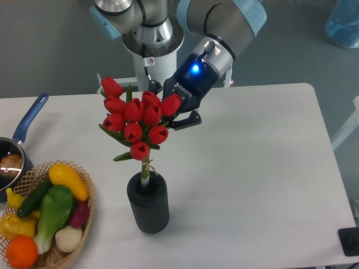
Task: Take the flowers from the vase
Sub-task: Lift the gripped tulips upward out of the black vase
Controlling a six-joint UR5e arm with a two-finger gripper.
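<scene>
Red tulips, the flowers [137,122], stand above the vase [148,202] with their pale stems running down into its round mouth; the vase, dark and ribbed, stands upright on the white desk [252,168] near its front edge; the tool [178,115] is at the right side of the bunch, its black fingers [188,120] partly hidden behind the blooms, so I cannot tell whether it grips them or how wide it stands; a blue light glows on its wrist; a wicker basket [61,246] of vegetables sits at the front left corner, well apart from the vase; a blue-handled saucepan [17,151] lies behind it at the left edge.
</scene>
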